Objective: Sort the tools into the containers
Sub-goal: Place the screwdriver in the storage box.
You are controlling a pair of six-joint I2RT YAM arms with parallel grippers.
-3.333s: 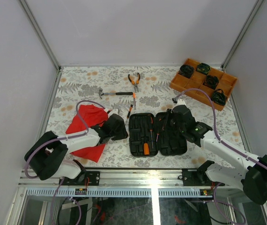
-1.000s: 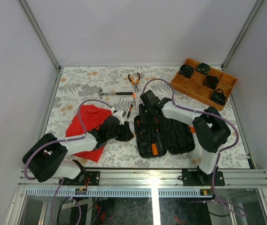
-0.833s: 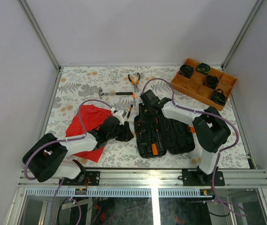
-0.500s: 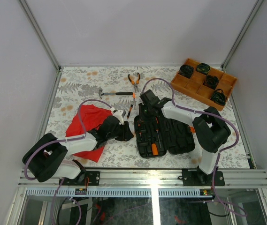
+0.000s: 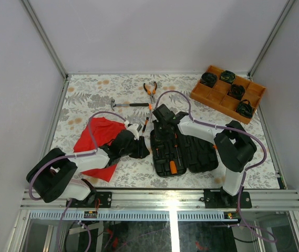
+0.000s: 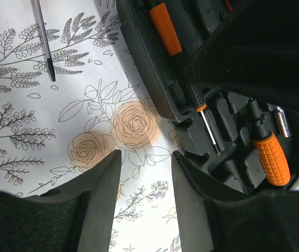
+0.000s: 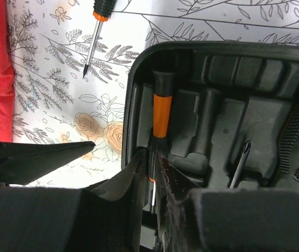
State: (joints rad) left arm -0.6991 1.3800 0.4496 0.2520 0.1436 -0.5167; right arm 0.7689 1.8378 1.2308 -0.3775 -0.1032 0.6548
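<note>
**Seating the screwdriver in the case's left-hand slot**

The black ribbed plastic tool case (image 5: pixel 191 152) lies open by the middle of the surface's near edge. The right claw (image 7: pixel 152 160) is narrow, pinched on the dark ribbed end of an orange-and-black handled screwdriver (image 7: pixel 162 113) that lies along the moulded slot just inside the case's left wall. The left claw (image 6: pixel 145 155) is partly open and holds nothing. It hovers over bare surface just beside that same wall.

The step in hand looks like the final seating. The tool's axis should stay parallel to the slot, and it should be pressed down evenly until the handle sits flush. Only then should the fingers part, just far enough to clear, before lifting straight up so the tool does not pop out. The light case may skid or tip under a sideways push, so force should go downward. The left claw could brace the wall if needed.

Toward the middle of the far edge, a second slim black-handled screwdriver (image 5: pixel 145 123), a steel hammer with a black handle (image 5: pixel 129 105) and orange-handled pliers (image 5: pixel 150 90) await sorting.
</note>
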